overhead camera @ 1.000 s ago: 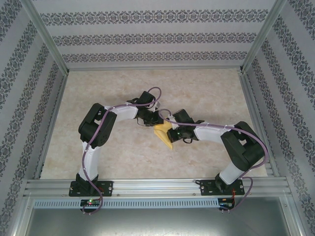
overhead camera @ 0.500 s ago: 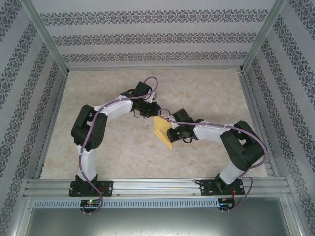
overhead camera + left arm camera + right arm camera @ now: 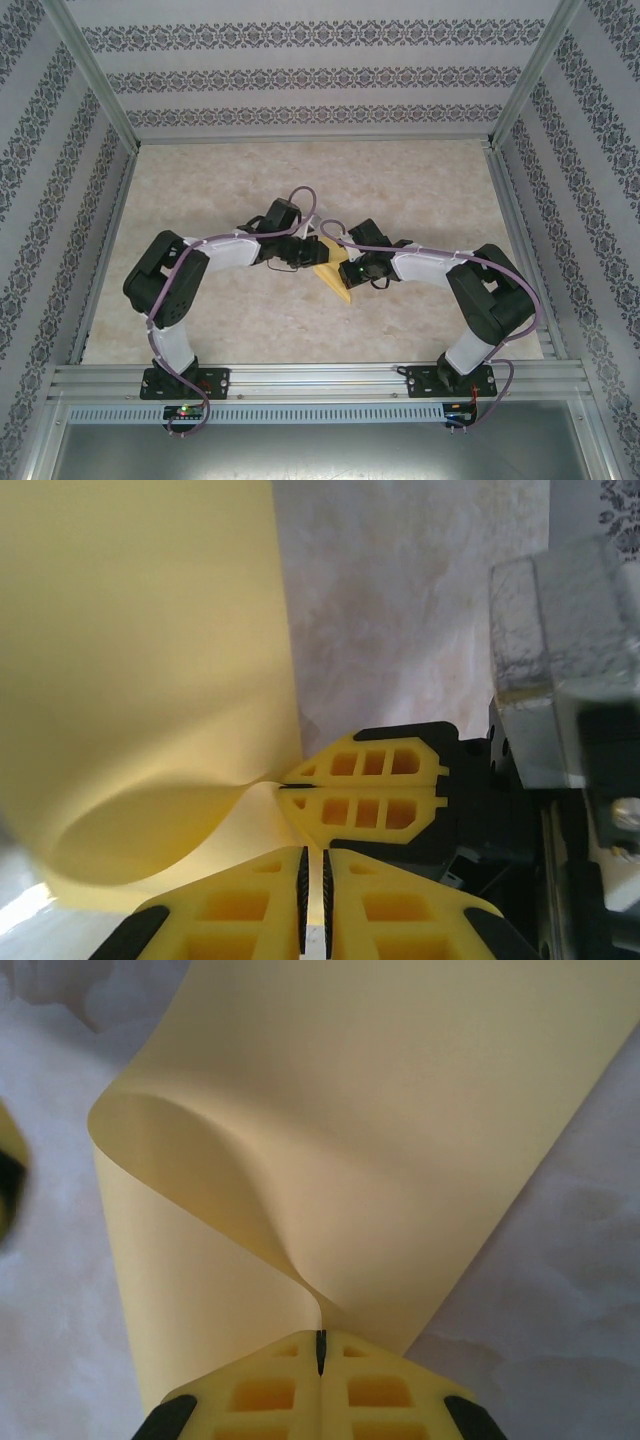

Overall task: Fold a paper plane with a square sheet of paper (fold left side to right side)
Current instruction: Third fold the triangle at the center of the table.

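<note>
The square sheet of paper [image 3: 336,280] is thin yellow paper lying on the table between the two arms, bent over on itself in a soft loop. In the right wrist view my right gripper [image 3: 321,1336] is shut on a pinched edge of the paper [image 3: 380,1110], which curls up and away from it. The left wrist view shows the paper [image 3: 130,630] on the left and the right gripper [image 3: 285,785] clamped on its edge. Just in front of that, my left gripper [image 3: 312,854] has its pads a narrow slit apart, with nothing clamped. From above, the left gripper [image 3: 304,254] and right gripper [image 3: 346,267] nearly meet.
The marbled tabletop [image 3: 420,190] is ringed by metal frame posts and patterned walls. A metal rail [image 3: 320,380] with both arm bases runs along the near edge. The right arm's wrist housing [image 3: 560,630] stands close to my left fingers.
The left arm pulled back, its elbow swinging left, and its gripper came from the paper's far corner to beside the right gripper. The right arm held still on the paper.
</note>
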Robot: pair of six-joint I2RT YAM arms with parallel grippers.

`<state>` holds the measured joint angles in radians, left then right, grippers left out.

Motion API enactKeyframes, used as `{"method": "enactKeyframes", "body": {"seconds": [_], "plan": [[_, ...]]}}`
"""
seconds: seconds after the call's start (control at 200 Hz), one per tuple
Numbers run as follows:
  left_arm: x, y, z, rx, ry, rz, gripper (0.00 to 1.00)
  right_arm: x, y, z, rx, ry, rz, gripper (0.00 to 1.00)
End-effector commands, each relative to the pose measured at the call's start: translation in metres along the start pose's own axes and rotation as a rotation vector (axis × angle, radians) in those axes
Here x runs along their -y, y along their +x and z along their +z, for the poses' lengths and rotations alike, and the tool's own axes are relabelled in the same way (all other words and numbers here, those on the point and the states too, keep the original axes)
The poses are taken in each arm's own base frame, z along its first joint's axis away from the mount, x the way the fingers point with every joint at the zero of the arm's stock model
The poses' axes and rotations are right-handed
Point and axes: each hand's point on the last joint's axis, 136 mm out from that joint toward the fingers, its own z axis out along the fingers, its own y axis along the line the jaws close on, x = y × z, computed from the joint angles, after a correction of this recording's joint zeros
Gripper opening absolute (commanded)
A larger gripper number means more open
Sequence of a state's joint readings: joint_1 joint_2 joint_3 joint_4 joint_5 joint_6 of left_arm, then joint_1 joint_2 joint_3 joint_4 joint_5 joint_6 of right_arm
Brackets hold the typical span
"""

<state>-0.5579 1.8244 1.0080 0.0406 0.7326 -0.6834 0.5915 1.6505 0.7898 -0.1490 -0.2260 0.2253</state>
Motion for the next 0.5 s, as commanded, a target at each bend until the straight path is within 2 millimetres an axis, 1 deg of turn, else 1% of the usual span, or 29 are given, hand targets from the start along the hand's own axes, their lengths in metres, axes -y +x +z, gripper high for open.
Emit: {"method": "enactKeyframes", "body": {"seconds": [0.0,0.2,0.495], "plan": [[0.009,-0.001,0.011,0.008,0.053,0.012,0.16,0.008,0.028,0.009,-0.104,0.028,0.001,0.0],[-0.011,0.011,0.023,-0.022,-0.006,-0.013,0.15,0.008,0.027,0.009,-0.107,0.026,-0.001,0.0],[-0.029,0.019,0.027,-0.021,-0.042,-0.033,0.14,0.008,0.028,0.01,-0.113,0.028,-0.002,0.0]]}}
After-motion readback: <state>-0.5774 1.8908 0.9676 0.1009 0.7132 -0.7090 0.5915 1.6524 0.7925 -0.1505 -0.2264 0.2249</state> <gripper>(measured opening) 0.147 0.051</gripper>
